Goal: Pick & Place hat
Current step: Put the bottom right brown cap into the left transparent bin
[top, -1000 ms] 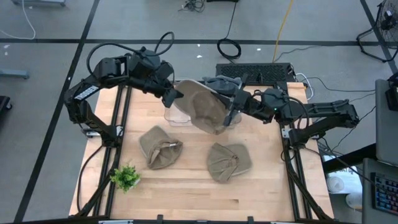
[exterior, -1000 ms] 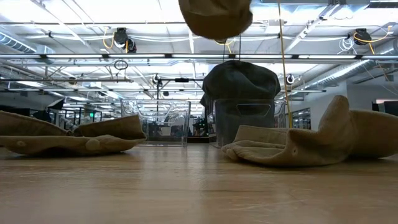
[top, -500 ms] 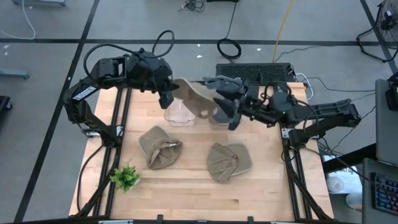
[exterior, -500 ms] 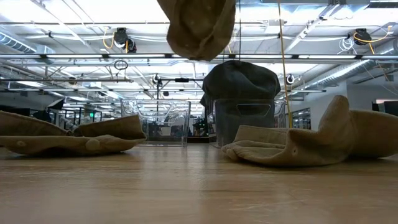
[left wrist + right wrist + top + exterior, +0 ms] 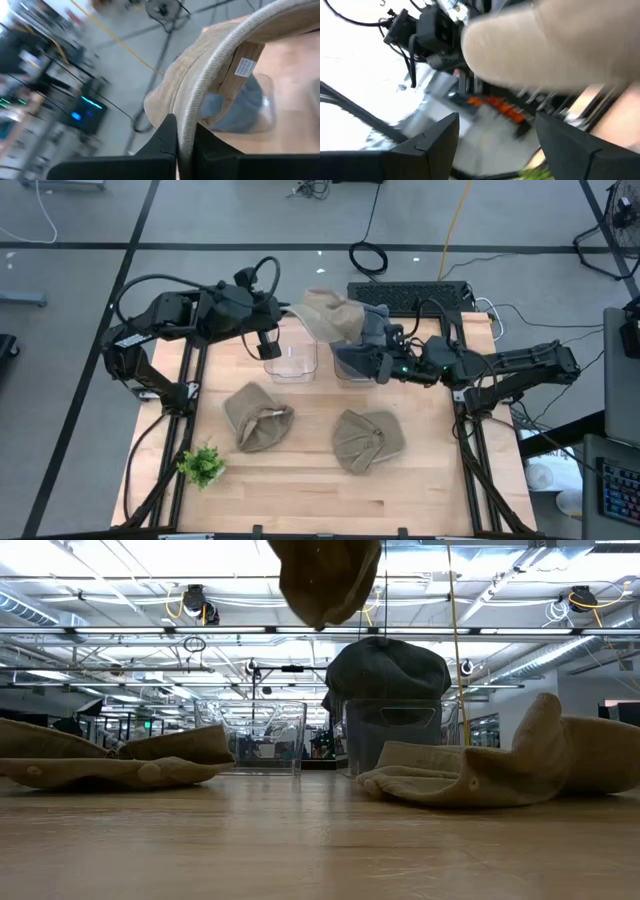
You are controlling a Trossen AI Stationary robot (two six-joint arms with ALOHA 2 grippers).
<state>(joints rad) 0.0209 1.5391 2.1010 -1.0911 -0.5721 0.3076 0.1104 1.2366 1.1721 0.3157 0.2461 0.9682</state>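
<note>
The left wrist view is blurred beyond the bench, and the right wrist view is smeared throughout, so little there can be read apart from a tan mass filling its upper part and the right gripper's [image 5: 495,145] 2 dark fingers [image 5: 427,142] standing apart with nothing between them. In the low view the raised tan hat [image 5: 322,578] is cut off by the upper edge and neither gripper shows.

The left gripper [image 5: 281,313] is clenched on the hat's [image 5: 328,313] brim; the left wrist view shows its fingers [image 5: 167,137] pinching the pale piped edge of the hat [image 5: 210,85] with a white label inside. The hat hangs in the air between the 2 grippers, above the back of the bench [image 5: 300,490].

Just below the left gripper stands a clear container [image 5: 290,361] that looks empty. Beside it, under the right gripper [image 5: 372,348], a 2nd clear container [image 5: 389,736] holds a dark grey hat [image 5: 387,668] mounded above its rim; from above the right arm hides most of it.

Nearer the front lie 2 more tan hats: one [image 5: 256,414] below the left gripper, one [image 5: 366,438] below the right. A small green plant [image 5: 202,465] sits at the bench's front left corner.
</note>
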